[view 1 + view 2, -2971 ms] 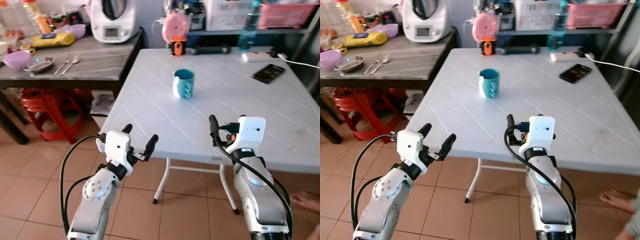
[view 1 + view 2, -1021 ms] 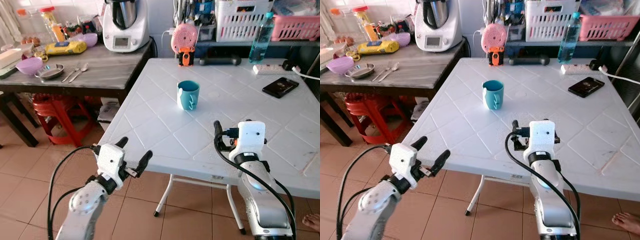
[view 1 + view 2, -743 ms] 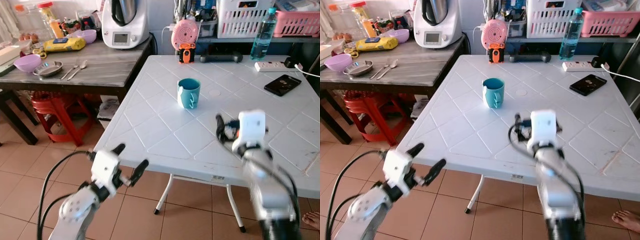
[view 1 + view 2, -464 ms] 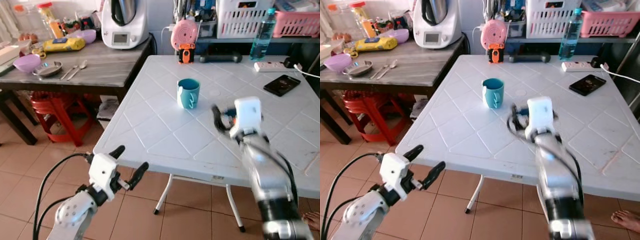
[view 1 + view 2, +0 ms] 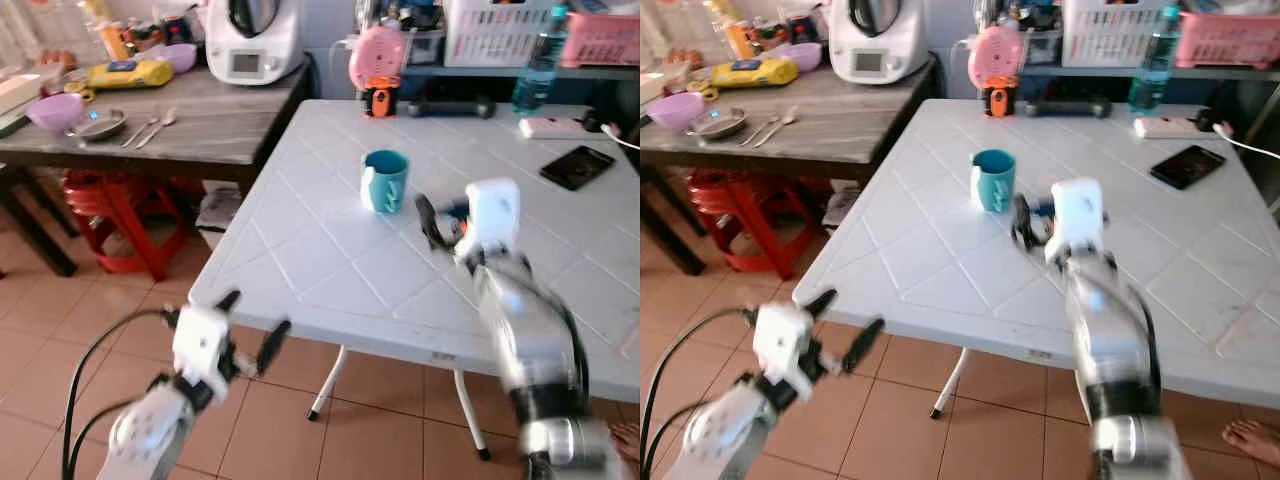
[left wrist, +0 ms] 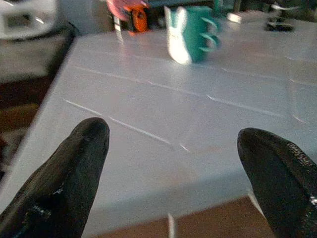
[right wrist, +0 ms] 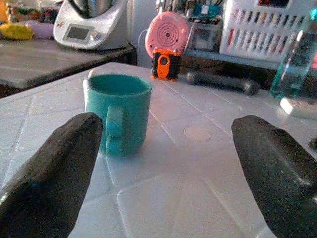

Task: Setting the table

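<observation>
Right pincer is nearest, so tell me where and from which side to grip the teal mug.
Grip the teal mug across its body, probably from the robot's side. It stands upright with its handle facing the open right pincer, so close the fingers around the walls either side of the handle.

teal mug (image 5: 385, 181), white diamond-patterned table (image 5: 330, 265)

A teal mug (image 5: 385, 181) stands mid-table (image 5: 330, 260); the right gripper (image 5: 428, 222), somewhat blurred, hovers near it, the left gripper (image 5: 252, 325) below the front edge.
</observation>
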Controlling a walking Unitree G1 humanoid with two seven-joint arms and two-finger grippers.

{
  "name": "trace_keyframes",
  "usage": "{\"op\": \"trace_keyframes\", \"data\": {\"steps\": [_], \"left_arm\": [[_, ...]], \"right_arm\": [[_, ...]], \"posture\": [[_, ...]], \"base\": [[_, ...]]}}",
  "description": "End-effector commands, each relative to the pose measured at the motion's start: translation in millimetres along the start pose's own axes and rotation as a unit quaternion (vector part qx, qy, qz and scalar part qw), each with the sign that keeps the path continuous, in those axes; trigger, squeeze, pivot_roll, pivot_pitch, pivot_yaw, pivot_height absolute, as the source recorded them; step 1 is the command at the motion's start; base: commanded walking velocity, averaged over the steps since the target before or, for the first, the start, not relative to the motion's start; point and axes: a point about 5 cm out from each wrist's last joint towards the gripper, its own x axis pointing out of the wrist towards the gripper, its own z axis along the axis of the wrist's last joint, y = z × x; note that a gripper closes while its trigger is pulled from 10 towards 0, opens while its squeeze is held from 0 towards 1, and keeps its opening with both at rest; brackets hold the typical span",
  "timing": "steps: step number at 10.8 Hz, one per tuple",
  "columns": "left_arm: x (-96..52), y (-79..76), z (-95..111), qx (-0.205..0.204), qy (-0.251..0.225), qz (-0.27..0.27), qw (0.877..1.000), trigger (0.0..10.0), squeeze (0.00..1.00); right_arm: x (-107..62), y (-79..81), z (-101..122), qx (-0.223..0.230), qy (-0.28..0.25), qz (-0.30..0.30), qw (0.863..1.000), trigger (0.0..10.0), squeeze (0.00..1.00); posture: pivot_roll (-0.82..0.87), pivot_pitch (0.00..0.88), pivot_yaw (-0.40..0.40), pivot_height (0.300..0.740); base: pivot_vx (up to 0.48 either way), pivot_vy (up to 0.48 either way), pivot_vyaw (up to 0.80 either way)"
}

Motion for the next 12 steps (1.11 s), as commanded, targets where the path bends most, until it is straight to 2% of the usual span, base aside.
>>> {"op": "trace_keyframes", "data": {"steps": [1, 12], "left_arm": [[2.2, 6.9, 0.5, 0.009, 0.003, 0.022, 1.000, 10.0, 0.00], [2.2, 6.9, 0.5, 0.009, 0.003, 0.022, 1.000, 10.0, 0.00]], "right_arm": [[-6.1, 0.9, 5.1, 0.015, -0.011, -0.014, 1.000, 10.0, 0.00], [-6.1, 0.9, 5.1, 0.015, -0.011, -0.014, 1.000, 10.0, 0.00]], "posture": [[0.01, 0.004, 0.083, 0.740], [0.01, 0.004, 0.083, 0.740]], "base": [[0.000, 0.000, 0.00], [0.000, 0.000, 0.00]]}}
